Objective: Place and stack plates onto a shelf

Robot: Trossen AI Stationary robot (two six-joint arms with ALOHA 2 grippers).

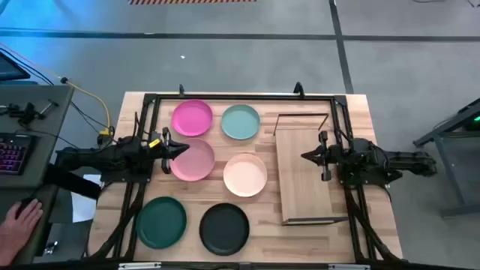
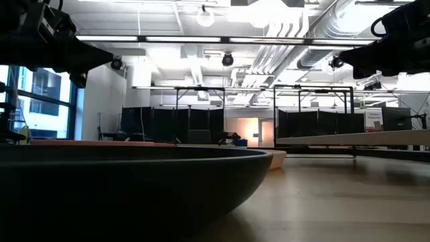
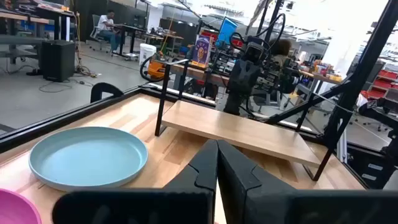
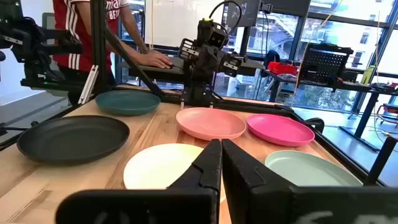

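Note:
Six plates lie flat on the plank table: magenta (image 1: 192, 118), pale teal (image 1: 241, 122), light pink (image 1: 193, 160), cream-peach (image 1: 245, 174), dark green (image 1: 162, 221) and black (image 1: 224, 228). The shelf (image 1: 304, 169), a light-wood board on a black wire frame, stands right of them with nothing on it. My left gripper (image 1: 180, 148) is shut and hangs above the light pink plate's left edge; its wrist view shows the teal plate (image 3: 87, 155) and the shelf (image 3: 242, 130). My right gripper (image 1: 306, 156) is shut and hovers over the shelf's middle, facing the plates (image 4: 210, 122).
A black metal frame (image 1: 150, 101) borders the table. The black plate (image 2: 134, 181) fills the low view's foreground, and both arms show high above the tabletop there. A person in a red shirt (image 4: 93, 31) stands at the desk left of the table, with a hand (image 1: 22, 217) near a keyboard (image 1: 11, 154).

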